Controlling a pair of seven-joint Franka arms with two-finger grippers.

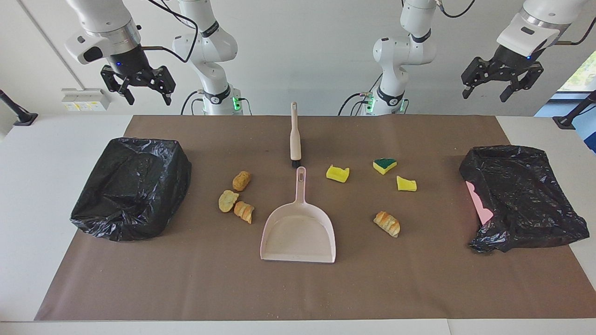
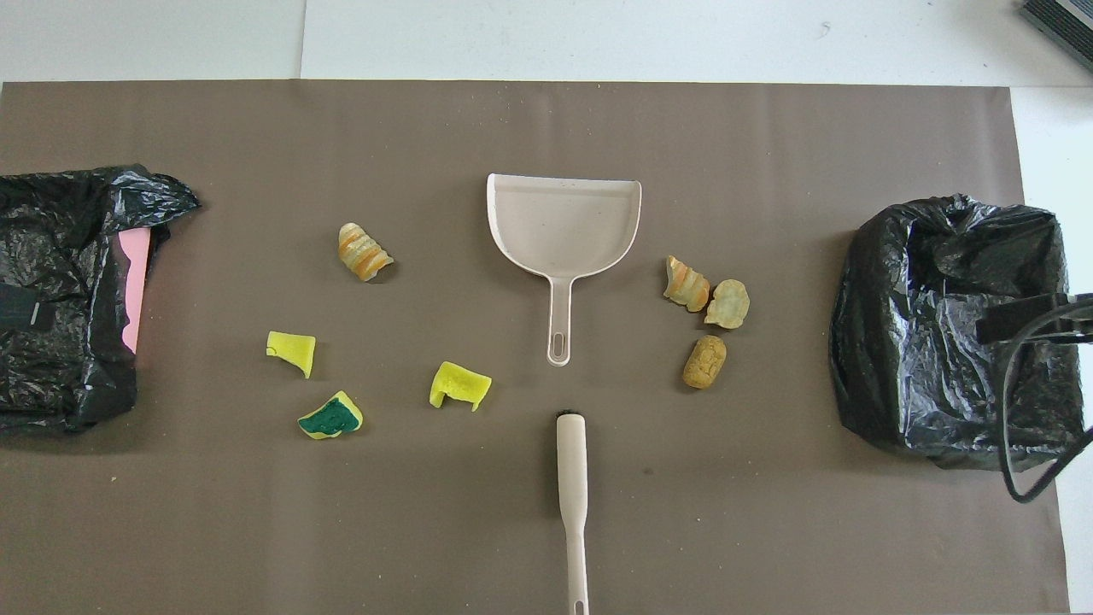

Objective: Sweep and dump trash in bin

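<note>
Facing view, dustpan point(image 1: 298, 232): nearest the camera we find it mid-mat, pan empty, handle pointing toward the robots at the brush point(image 1: 294, 137), which lies just apart from it.
Facing view, trash: we count three bread pieces point(image 1: 236, 197) bunched toward the right arm's end, one bread piece point(image 1: 387, 223) and three sponge chunks point(image 1: 371, 175) scattered toward the left arm's end.
Facing view, bins: a black-bagged bin point(image 1: 132, 188) sits at the right arm's end, a second bagged bin point(image 1: 521, 195) at the left arm's.
Facing view, grippers: the right gripper point(image 1: 145, 96) and left gripper point(image 1: 485, 93) hang raised over the table's robot edge, fingers spread, holding nothing.
Overhead view, tools: we see the brush handle point(image 2: 572, 495) lies nearest the robots, in line with the dustpan handle point(image 2: 558, 320).
Overhead view, step in hand: none begun; we judge one arm should take the brush, the other steady the dustpan, gripping each handle mid-length.
Overhead view, care: we would sweep the scattered sponge chunks point(image 2: 341, 384) in short strokes toward the pan's open lip point(image 2: 564, 178).
</note>
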